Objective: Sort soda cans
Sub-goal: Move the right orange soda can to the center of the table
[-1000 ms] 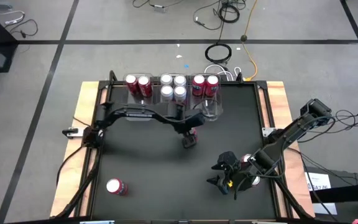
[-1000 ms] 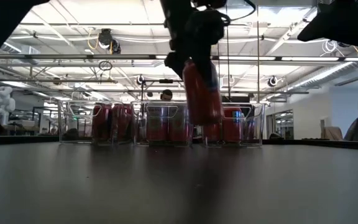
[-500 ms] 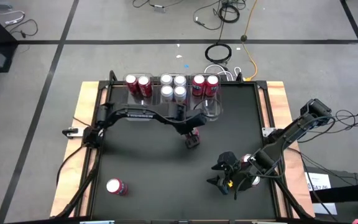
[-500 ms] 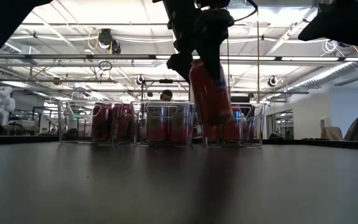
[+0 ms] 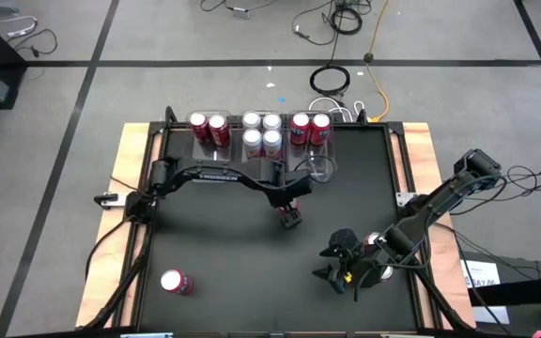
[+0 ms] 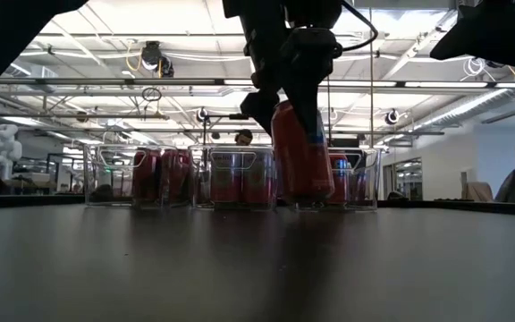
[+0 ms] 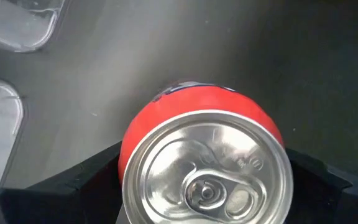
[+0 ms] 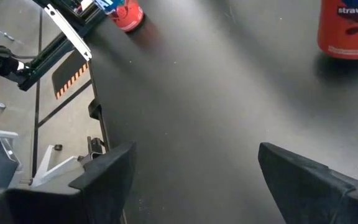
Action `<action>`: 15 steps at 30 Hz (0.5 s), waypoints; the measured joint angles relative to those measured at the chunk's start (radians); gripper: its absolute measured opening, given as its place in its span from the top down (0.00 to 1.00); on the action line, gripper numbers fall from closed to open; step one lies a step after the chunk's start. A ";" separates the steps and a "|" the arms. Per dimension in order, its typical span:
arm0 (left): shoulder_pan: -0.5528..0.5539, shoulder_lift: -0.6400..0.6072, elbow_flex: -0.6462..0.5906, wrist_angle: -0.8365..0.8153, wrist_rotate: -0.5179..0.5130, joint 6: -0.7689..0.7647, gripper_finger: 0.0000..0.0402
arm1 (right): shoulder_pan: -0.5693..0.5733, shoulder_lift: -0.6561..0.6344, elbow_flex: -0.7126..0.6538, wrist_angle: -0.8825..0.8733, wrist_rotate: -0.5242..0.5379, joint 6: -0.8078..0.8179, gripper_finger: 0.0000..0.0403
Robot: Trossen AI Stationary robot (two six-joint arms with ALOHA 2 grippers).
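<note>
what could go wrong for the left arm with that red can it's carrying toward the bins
The left gripper holds a red can tilted in the air, so it may slip or land crooked. The rightmost bin already holds two red cans at the back, so the carried can could clip its clear front wall. The right gripper waits open by two cans near the table's right edge, clear of the path.

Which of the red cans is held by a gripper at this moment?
The red can near the table's middle, held between the left gripper fingers. The other red cans stand in the bins or alone on the table.
</note>
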 joint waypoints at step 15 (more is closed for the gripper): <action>0.002 0.000 0.000 -0.002 -0.011 0.000 0.15 | 0.000 0.000 0.000 -0.001 0.000 -0.003 0.18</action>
